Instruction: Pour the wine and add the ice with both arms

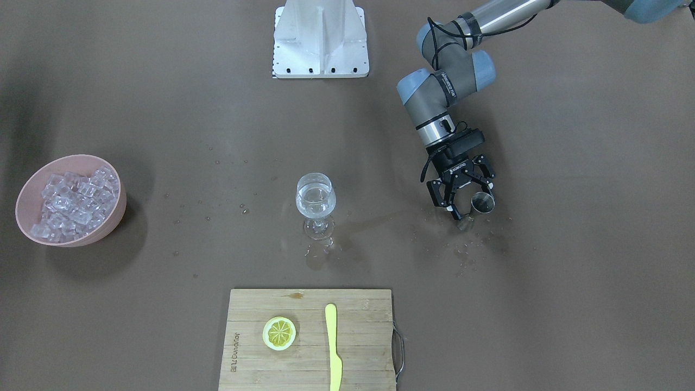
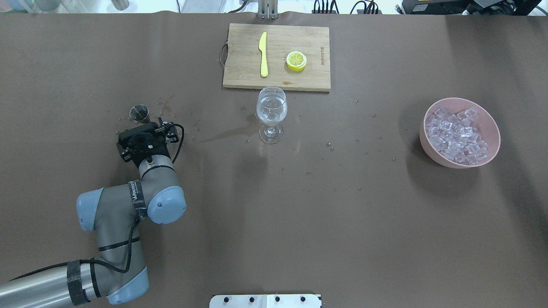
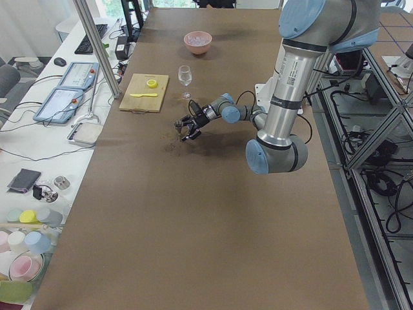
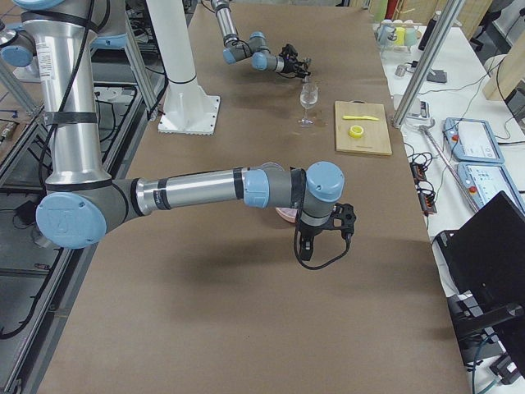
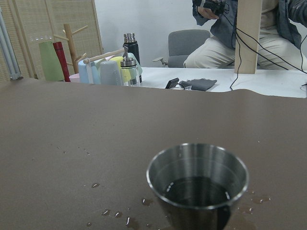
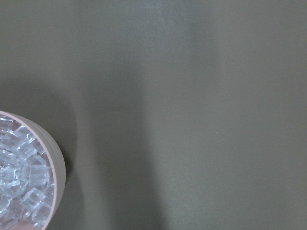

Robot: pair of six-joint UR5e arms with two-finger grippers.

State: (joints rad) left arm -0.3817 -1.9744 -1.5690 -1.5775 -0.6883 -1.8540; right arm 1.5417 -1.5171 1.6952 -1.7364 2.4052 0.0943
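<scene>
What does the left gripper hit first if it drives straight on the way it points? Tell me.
The small metal cup, standing upright on the table right ahead of the left gripper, near centre in its wrist view. The jaws look open; the exact gap to it is unclear.

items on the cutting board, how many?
2. A lemon slice and a yellow knife lie apart on the cutting board, the slice to the robot's right of the knife. Nothing seems hidden.
</scene>
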